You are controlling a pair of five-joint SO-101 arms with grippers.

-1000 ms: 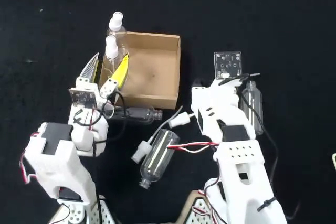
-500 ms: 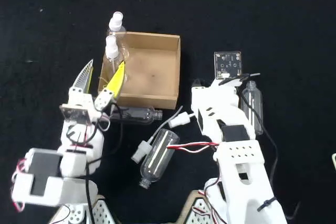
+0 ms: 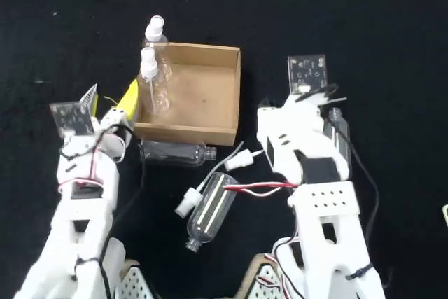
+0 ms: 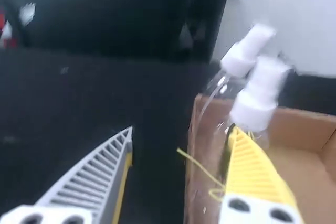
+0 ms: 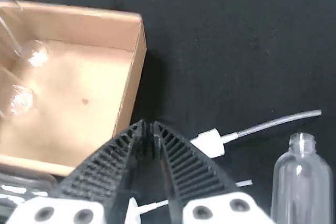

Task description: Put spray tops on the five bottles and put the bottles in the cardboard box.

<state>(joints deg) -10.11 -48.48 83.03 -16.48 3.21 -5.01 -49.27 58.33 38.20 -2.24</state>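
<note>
1. The left arm rises from the near edge of the bench [image 3: 392, 47] on its left side and stretches toward the far edge. Its wrist is lifted, so the left gripper [image 3: 108, 99] hangs just outside the left wall of the cardboard box [image 3: 185, 133].
2. The left gripper's grey and yellow jaws are spread wide, with nothing between them.
3. The right arm runs from the near edge toward the far edge, to the right of the box. The right gripper [image 5: 148, 127] tips down over the bench near the box's right wall, its black jaws pressed together on nothing.
4. Inside the box, against its left wall, the nearer capped bottle [image 3: 152, 89] stands upright. The farther capped bottle [image 3: 155, 33] stands behind it at the far-left corner.
5. A slim uncapped bottle [image 3: 175, 152] lies on its side just in front of the box's front wall.
6. A wider uncapped bottle [image 3: 210, 208] lies closer to the near edge, its open neck toward that edge. One loose spray top [image 3: 187, 204] lies just beside it, and another spray top [image 3: 241, 160] lies between it and the right arm.
7. A third uncapped bottle [image 3: 338, 138] sits just beside the right arm, on the side away from the box.
</note>
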